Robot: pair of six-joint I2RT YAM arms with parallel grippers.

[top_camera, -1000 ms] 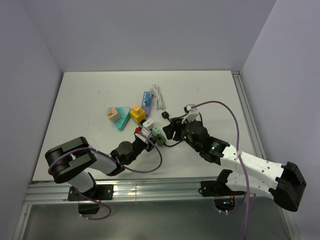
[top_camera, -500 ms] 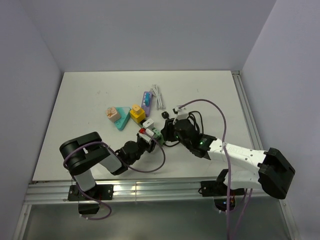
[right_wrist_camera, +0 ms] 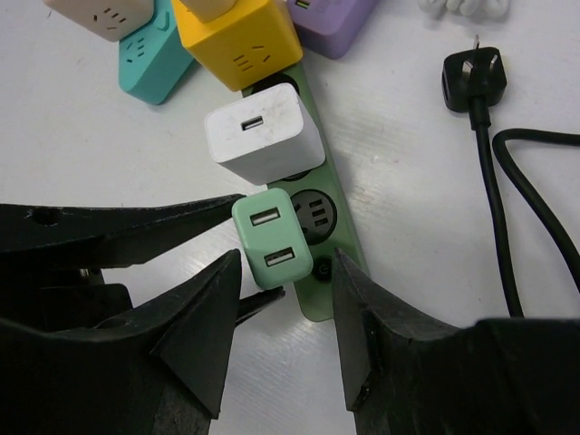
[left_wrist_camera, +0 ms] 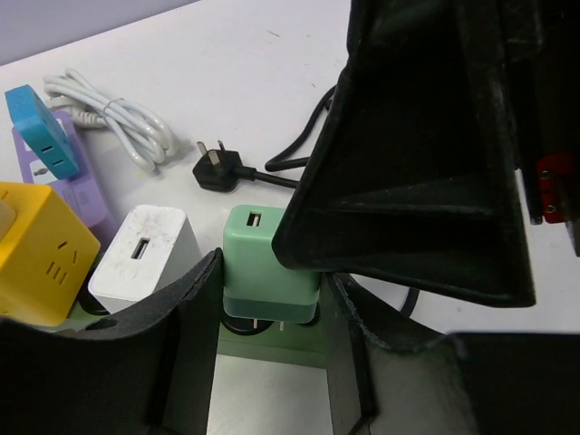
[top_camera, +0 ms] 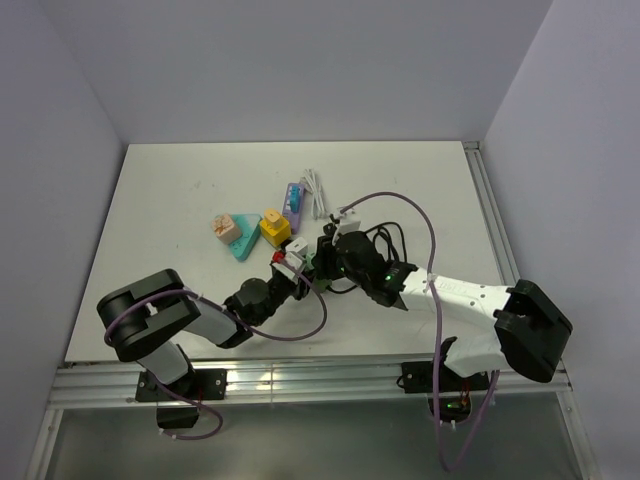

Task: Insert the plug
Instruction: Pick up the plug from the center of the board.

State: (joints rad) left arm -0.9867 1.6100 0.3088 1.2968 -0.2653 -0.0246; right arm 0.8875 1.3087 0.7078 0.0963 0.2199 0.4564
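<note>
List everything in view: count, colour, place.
table: 1, white, underneath
power strip: 1, green, centre
green charger: 1, green, end socket
white charger: 1, white, next socket
yellow adapter: 1, yellow, beyond it
teal adapter: 1, teal, left of yellow
peach cube: 1, peach, on teal
purple strip: 1, purple, far
blue adapter: 1, blue, on purple
cable: 1, white, far
power cord: 1, black, right
left fingers: 2, black, gripping green charger
right fingers: 2, black, straddling it

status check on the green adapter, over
Left gripper jaws clamped on green adapter. Right gripper jaws open, straddling it. Adapter over power strip socket, prongs showing, not seated. White charger tight alongside, not blocking.
</note>
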